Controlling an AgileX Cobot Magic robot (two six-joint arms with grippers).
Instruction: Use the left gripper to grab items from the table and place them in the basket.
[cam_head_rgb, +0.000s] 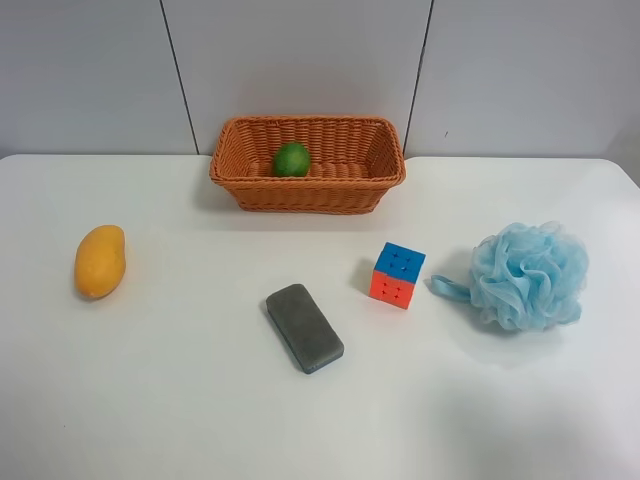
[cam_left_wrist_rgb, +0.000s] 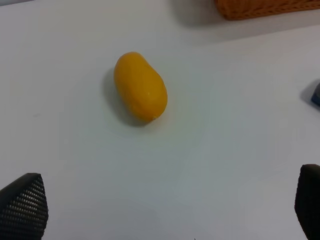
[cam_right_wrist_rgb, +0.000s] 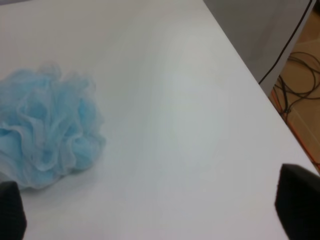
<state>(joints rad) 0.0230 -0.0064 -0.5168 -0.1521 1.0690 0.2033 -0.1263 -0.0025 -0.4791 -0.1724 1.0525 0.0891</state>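
Gaping left claw (cam_left_wrist_rgb: 165, 207), holding nothing

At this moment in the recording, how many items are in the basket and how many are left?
One is done: the green fruit sits inside the basket. Nothing is in hand; the left gripper is open short of the mango. Four remain on the table: mango, grey block, puzzle cube and blue pouf.

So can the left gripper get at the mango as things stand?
Probably yes. The left gripper is open with nothing in it, and the mango lies alone on bare table ahead of its fingertips. The basket and the grey block sit well apart from it.
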